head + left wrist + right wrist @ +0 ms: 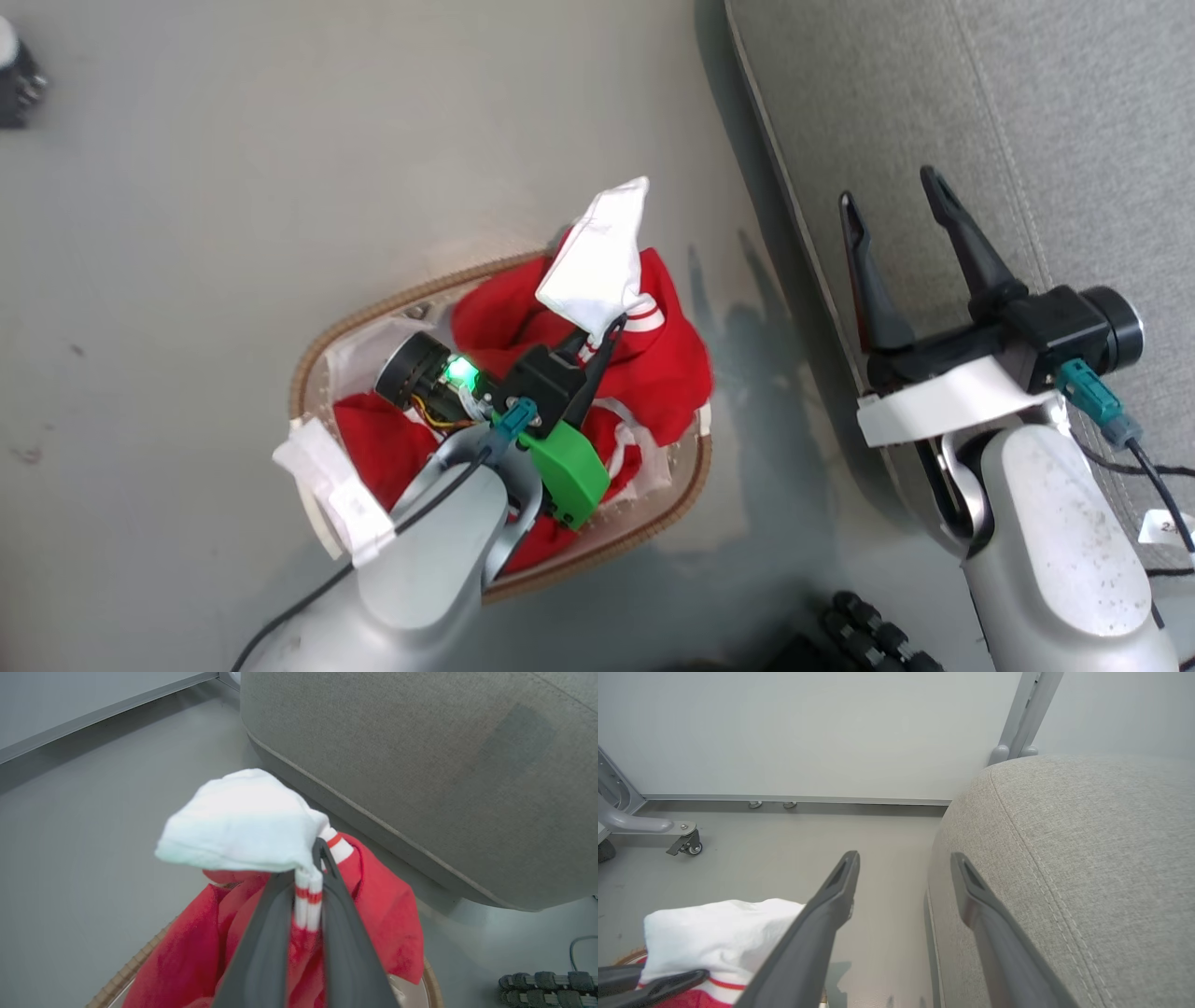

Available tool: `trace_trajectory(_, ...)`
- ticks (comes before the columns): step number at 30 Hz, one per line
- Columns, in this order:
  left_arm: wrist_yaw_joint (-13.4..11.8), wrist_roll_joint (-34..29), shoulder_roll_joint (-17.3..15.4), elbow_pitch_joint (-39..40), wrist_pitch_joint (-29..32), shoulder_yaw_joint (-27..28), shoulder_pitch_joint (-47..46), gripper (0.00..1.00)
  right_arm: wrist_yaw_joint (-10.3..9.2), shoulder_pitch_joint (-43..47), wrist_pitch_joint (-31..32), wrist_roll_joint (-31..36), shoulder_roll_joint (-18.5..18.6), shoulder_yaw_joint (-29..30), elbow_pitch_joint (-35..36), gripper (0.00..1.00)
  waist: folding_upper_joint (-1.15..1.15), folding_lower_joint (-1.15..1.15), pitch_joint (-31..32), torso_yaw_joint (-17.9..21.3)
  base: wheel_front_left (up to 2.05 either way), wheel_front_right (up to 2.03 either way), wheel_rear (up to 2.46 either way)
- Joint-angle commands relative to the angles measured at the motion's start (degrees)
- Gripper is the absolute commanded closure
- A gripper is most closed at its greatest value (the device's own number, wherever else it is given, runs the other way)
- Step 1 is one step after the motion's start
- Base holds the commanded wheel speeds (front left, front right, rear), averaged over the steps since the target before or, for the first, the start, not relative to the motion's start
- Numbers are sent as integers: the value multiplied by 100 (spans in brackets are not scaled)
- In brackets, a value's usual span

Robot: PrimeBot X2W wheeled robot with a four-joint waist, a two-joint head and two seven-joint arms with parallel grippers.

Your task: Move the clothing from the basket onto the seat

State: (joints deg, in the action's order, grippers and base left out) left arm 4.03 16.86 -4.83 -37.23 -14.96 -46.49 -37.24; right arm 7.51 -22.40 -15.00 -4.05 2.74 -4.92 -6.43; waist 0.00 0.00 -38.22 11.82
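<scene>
1. The left gripper (321,848) was clenched on the clothing (677,369). Its two dark fingers were pinched almost together on a band striped white and red. A fold of white trim (597,257) stood up past the fingertips toward 12 o'clock in the head view.
2. The right gripper (887,191) was spread wide and held nothing. Its fingertips lay over the edge of the seat (1027,112); I cannot tell whether they touched the fabric.
3. Most of the red clothing lay heaped inside the basket (373,313). One part was lifted at the pinch, and another draped over the woven rim on its 3 o'clock side.
4. The seat's rounded, seamed edge ran past the basket at 3 o'clock, with a strip of bare grey floor (280,140) between them. From 9 to 12 o'clock of the basket the floor lay open. A dark ribbed object (868,635) sat at 5 o'clock of the basket.
5. In the head view the pale left forearm came in from 7 o'clock, crossed over the basket and aimed its fingers toward 1 o'clock. The right forearm came in from 5 o'clock, with its fingers pointing to 12 o'clock along the seat's edge.
</scene>
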Motion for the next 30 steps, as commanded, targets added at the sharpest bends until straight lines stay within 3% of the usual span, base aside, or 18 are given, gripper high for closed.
trace_trajectory(1,-30,-72,-50,219,-33,92,223,100,-4,165,-28,67,27,31,-51,0,0,0,715,-409,0,0,0)
trace_trajectory(17,-6,-505,-290,1779,-29,914,1098,100,-4,1184,-28,313,26,111,-331,0,0,0,2545,-720,0,0,0)
trace_trajectory(30,204,-649,-615,1867,-26,981,642,100,-4,1760,-28,322,25,-151,-471,0,0,0,3706,-765,0,0,0)
